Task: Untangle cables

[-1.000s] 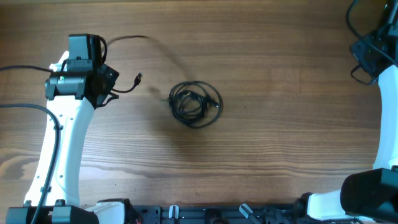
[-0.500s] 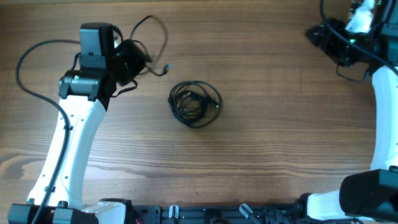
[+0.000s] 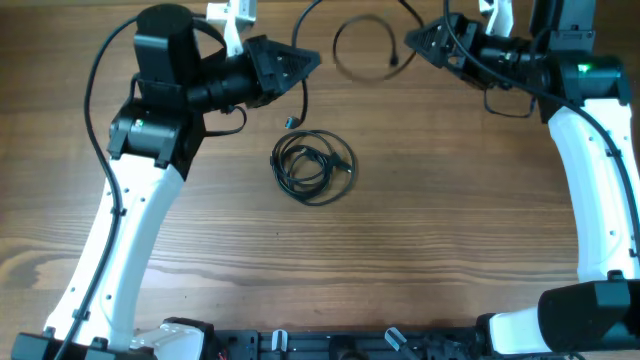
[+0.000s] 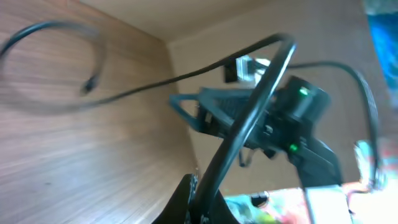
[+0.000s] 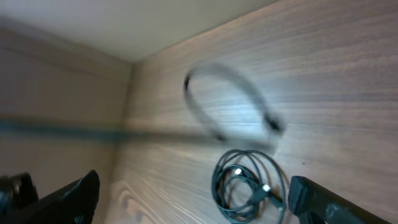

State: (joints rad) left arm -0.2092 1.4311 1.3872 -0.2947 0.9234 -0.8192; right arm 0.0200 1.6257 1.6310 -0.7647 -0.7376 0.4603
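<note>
You have one cable (image 3: 365, 45) free at twelve o'clock, left gripper (image 3: 308, 62) clenched on it, right gripper (image 3: 412, 42) released; the central bundle (image 3: 313, 167) awaits untangling

This looks like a robotics lab or test bench, not a home or shop. A bare wood-grain worktop (image 3: 400, 250) carries two white robot arms with black joints, the left arm (image 3: 120, 250) and the right arm (image 3: 600, 180). Both rise from a black mounting rail (image 3: 330, 345) along the near edge. Small green indicator lights (image 3: 583, 69) glow on the arms, and thick black wires (image 3: 95, 80) run along them. The right wrist view shows a plain beige wall (image 5: 62, 81) meeting the far edge of the worktop.
</note>
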